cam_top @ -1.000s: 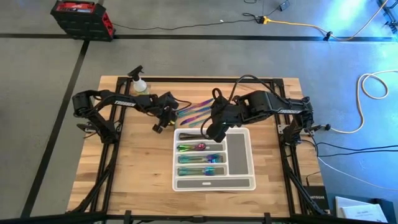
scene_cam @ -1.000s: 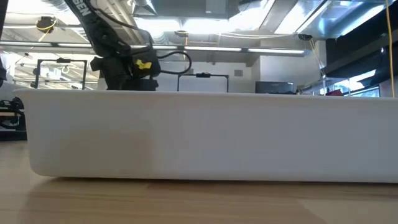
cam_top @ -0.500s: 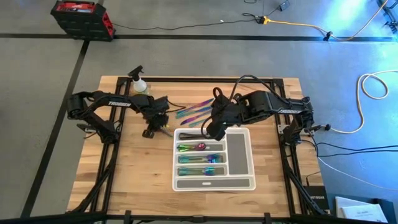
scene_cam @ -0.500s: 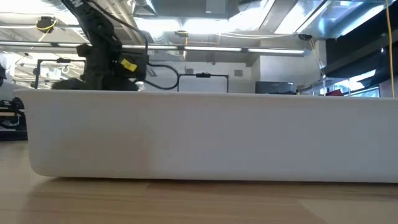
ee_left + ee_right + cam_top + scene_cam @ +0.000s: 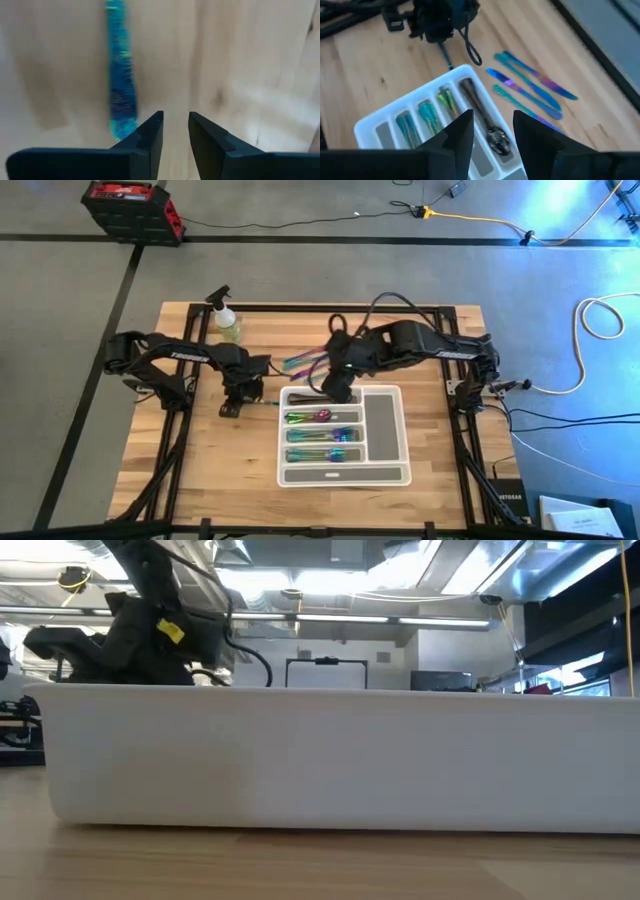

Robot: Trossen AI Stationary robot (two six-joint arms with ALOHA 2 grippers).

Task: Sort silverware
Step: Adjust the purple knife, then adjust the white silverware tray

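Fingers, left wrist view: left fingers stand a narrow gap apart with nothing between them; a blue-green utensil lies flat on the wood surface, its near end just beside one finger, not held.
Fingers, right wrist view: right fingers parted and empty, poised over the white tray; a dark spoon rests in an end slot, coloured pieces in the neighbouring slots, and loose rainbow cutlery lies on the wood beside the tray.
High view: left arm reaches low beside the tray's corner; right arm bends over the tray's far edge.
Low view: tray wall hides the work.
Step, judged: pickup of a stray piece.
Next move, judged: centre the left fingers over the handle before closing.
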